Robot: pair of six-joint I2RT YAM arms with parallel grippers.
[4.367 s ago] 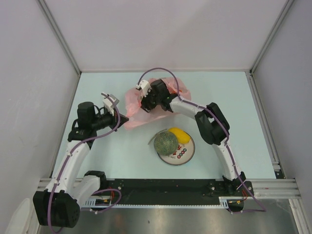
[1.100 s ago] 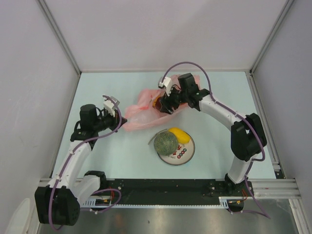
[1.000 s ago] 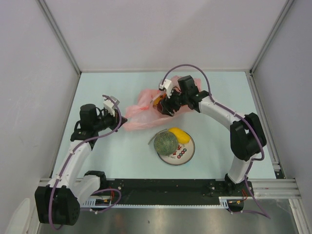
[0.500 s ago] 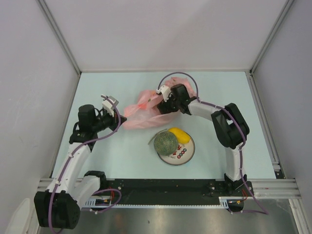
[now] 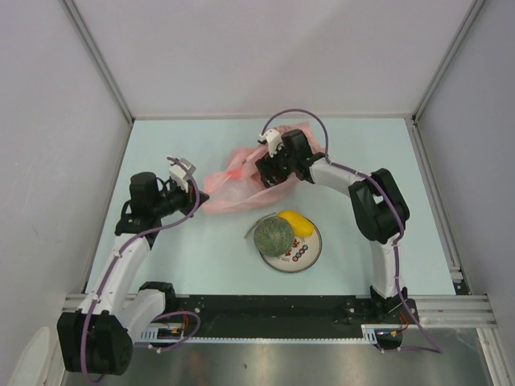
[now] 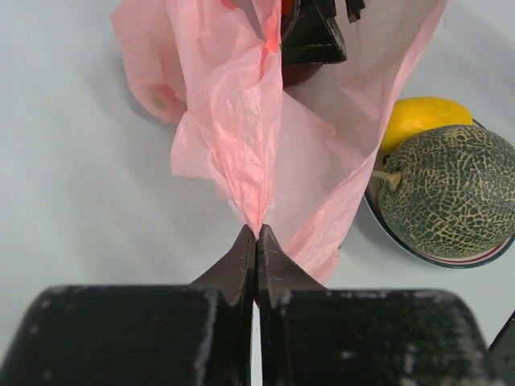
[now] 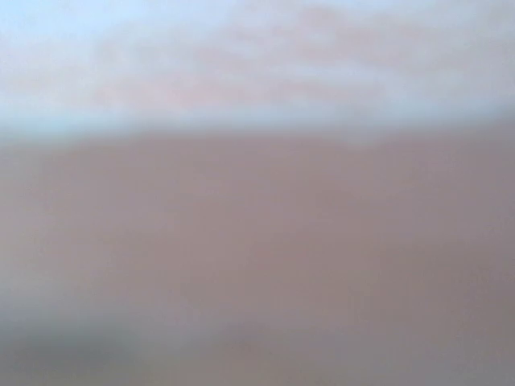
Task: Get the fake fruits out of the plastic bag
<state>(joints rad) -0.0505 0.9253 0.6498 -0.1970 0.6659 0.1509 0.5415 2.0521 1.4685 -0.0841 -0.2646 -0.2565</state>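
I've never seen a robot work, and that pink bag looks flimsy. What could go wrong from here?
The left gripper pinches only a thin fold of the bag, so it could slip or tear if tugged. The right gripper works at the bag with its camera showing only blur, so it may grab plastic, not fruit. The bag lies close to the plate; dragging it might nudge the melon.

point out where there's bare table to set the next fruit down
Bare table lies between the left arm and the plate, and along the far wall behind the plastic bag. Crowded: the plate, mostly taken by the melon and yellow fruit, and around the bag.
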